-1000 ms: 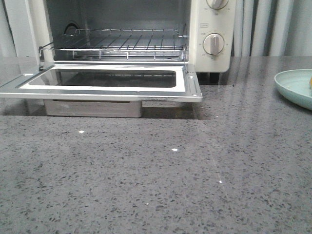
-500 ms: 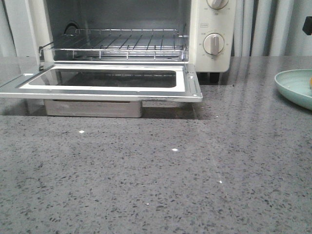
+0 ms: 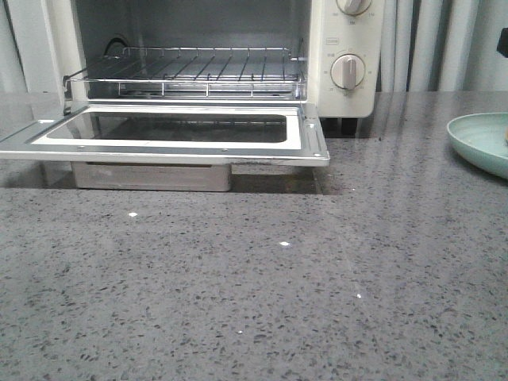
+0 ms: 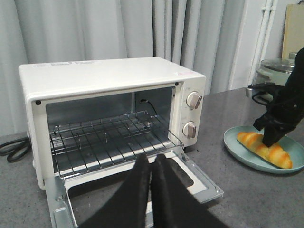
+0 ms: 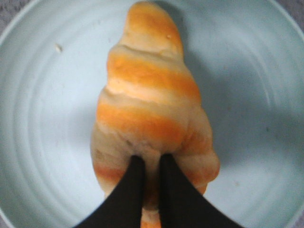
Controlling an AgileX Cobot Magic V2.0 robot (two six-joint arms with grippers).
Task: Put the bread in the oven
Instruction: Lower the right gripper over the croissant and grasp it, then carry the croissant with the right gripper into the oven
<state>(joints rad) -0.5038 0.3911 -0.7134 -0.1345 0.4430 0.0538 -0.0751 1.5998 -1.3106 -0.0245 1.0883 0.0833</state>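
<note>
The bread (image 5: 152,95), a golden-orange roll with cream stripes, lies on a pale green plate (image 5: 38,118). My right gripper (image 5: 152,159) is down on one end of it, jaws pressed into it and closing on it. The left wrist view shows that gripper (image 4: 270,140) on the bread (image 4: 266,149) on the plate (image 4: 237,147). The cream-white oven (image 4: 109,76) stands open with its door (image 3: 175,131) folded down and its wire rack (image 3: 198,71) bare. My left gripper (image 4: 151,159) is shut and empty, in the air in front of the oven.
The plate (image 3: 476,139) sits at the right edge of the grey speckled counter, to the right of the oven (image 3: 341,48). A black cord (image 4: 14,149) lies left of the oven. A glass-lidded pot (image 4: 275,71) stands behind the plate. Curtains hang behind.
A dark part of my right arm has come into the front view's top right corner. The oven, the plate and the counter have not moved.
</note>
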